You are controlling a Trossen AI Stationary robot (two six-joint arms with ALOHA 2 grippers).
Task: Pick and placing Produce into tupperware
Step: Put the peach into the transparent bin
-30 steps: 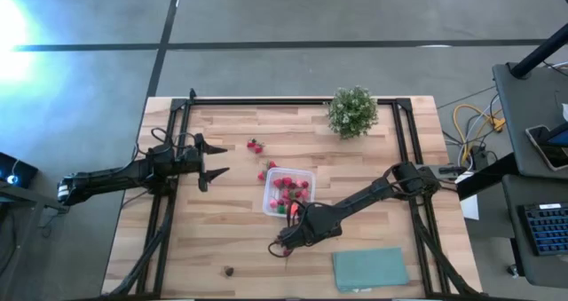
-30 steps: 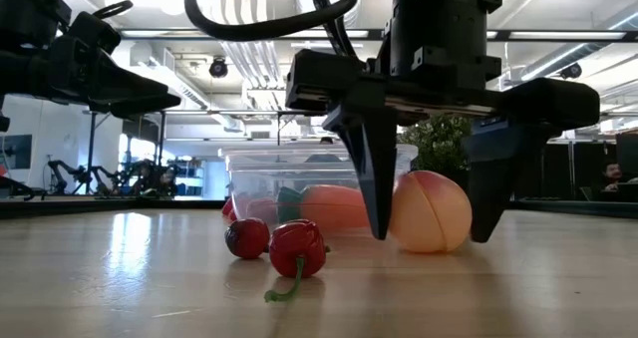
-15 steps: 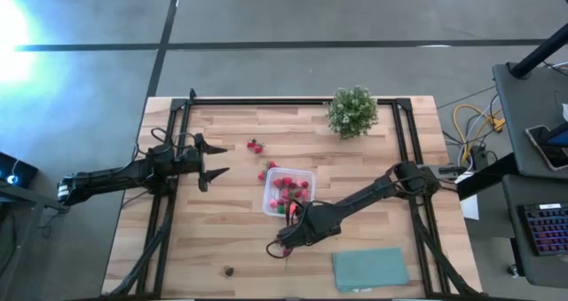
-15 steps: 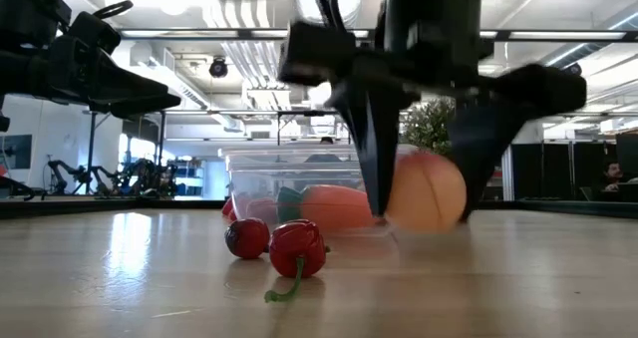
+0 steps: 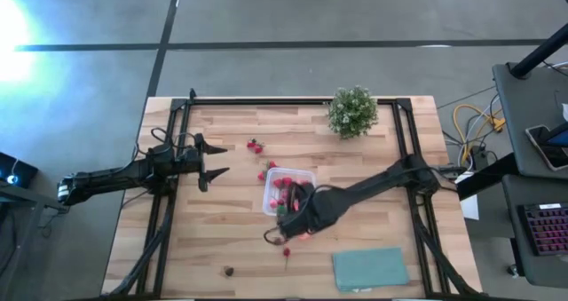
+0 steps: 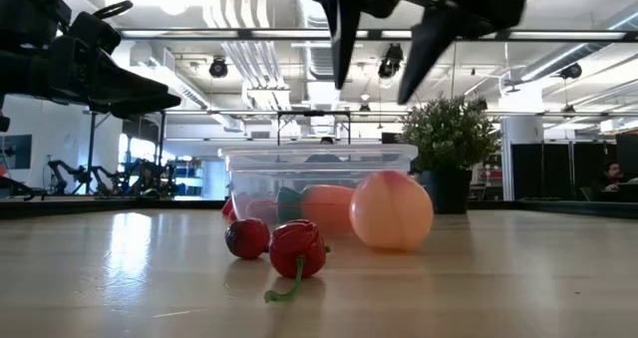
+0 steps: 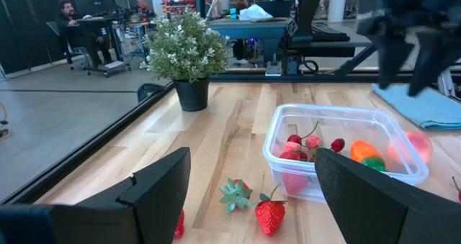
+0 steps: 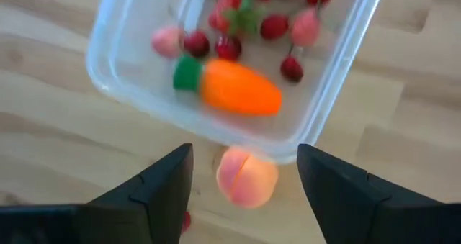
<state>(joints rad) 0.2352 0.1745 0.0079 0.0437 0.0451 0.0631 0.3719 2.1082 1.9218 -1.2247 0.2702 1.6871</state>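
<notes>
peach (image 8: 247,177): 1 | carrot (image 8: 234,86): 1 | tupperware (image 8: 335,78): 1 | plant (image 5: 352,111): 1 | cloth (image 5: 370,269): 1

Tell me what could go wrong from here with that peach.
The peach sits on the table against the tupperware, below the raised, empty right end effector; being round, it may roll when regrasped. A descending finger could clip the container's rim. The cherries nearby could get knocked.

The tupperware (image 5: 288,191) sat mid-tabletop (image 5: 240,248) holding a carrot (image 8: 240,88) and small fruits, with the peach (image 8: 247,178) touching its near wall outside, the potted plant (image 5: 352,111) behind, and the cloth (image 5: 370,269) at the front right.
</notes>
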